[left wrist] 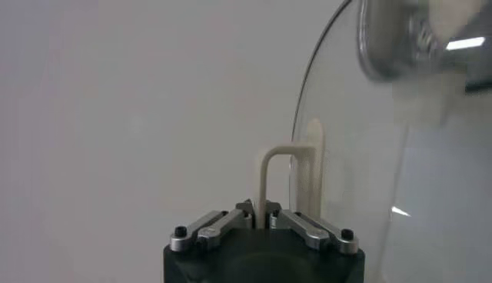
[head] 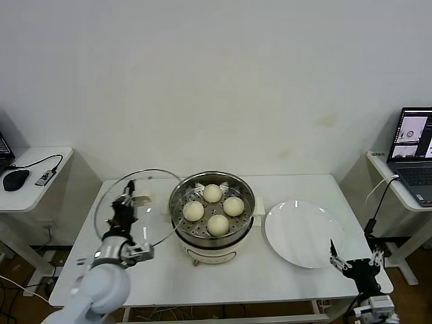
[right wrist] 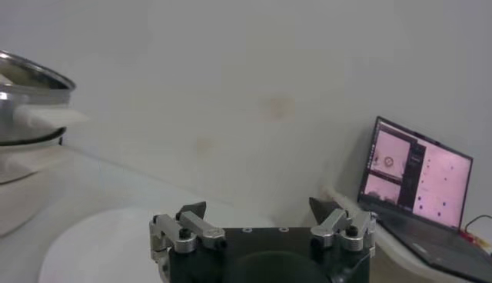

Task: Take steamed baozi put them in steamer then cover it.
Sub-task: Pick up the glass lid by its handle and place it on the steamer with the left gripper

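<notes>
- White table point(head: 283, 280), against a pale wall.
- Steamer point(head: 212, 237) at its centre.
- White plate point(head: 300, 236) just beside the steamer, on the right.

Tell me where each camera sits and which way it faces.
Head view: up high, facing down on the table; both arms show.
Left wrist view: behind the left gripper, shut on the lid handle.
Right wrist view: behind the open right gripper, facing the laptop.
All share the steamer.
</notes>
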You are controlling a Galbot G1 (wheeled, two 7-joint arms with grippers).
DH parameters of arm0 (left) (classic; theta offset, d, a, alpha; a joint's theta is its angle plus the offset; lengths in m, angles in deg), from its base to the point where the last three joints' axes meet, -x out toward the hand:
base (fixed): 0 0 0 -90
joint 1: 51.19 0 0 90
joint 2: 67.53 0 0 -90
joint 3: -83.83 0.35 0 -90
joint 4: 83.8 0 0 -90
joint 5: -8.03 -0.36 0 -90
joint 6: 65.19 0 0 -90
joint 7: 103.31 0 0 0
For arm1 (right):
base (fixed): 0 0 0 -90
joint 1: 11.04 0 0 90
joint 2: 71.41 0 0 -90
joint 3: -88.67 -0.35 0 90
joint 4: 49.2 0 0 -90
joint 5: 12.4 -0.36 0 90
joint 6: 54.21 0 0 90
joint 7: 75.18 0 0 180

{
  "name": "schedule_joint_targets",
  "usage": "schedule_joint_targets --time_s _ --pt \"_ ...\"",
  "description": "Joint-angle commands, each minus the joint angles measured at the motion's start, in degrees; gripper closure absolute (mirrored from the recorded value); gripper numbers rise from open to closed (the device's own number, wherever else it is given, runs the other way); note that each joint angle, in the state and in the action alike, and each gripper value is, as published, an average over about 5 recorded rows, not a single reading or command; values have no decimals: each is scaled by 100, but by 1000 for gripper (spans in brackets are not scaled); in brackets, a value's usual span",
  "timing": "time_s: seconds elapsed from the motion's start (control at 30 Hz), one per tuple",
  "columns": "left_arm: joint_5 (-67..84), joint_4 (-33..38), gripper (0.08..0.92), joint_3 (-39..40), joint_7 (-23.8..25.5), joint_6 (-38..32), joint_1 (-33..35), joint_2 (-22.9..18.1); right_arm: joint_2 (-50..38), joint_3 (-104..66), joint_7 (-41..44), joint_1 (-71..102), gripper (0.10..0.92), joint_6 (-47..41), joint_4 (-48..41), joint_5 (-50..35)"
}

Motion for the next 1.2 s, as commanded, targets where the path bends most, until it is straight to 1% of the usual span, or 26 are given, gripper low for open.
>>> schedule_joint_targets --time_s 0.03,0.27,0.5,0.7,1.03,1.2 --pt "-1055 -428 851 1888 933 650 -1722 -824 85 134 -8 -3 203 24 -108 220" --pt "-1473 -921 851 2325 1254 761 -2075 -1271 93 163 -9 -41 203 57 -222 255" --pt "-1615 -1357 851 2580 1324 745 -2319 -1558 88 185 -10 -59 203 56 -270 269" --pt "-1618 -1709 851 2641 1344 736 -2424 -1757 75 197 -14 -72 203 62 -322 273" --pt "-1620 -2160 851 2586 1261 631 -2472 -1832 64 208 -31 -57 203 63 -364 314" --pt "-1636 -2208 851 2562 1240 617 -2464 -1912 72 226 -31 -49 203 67 -368 333"
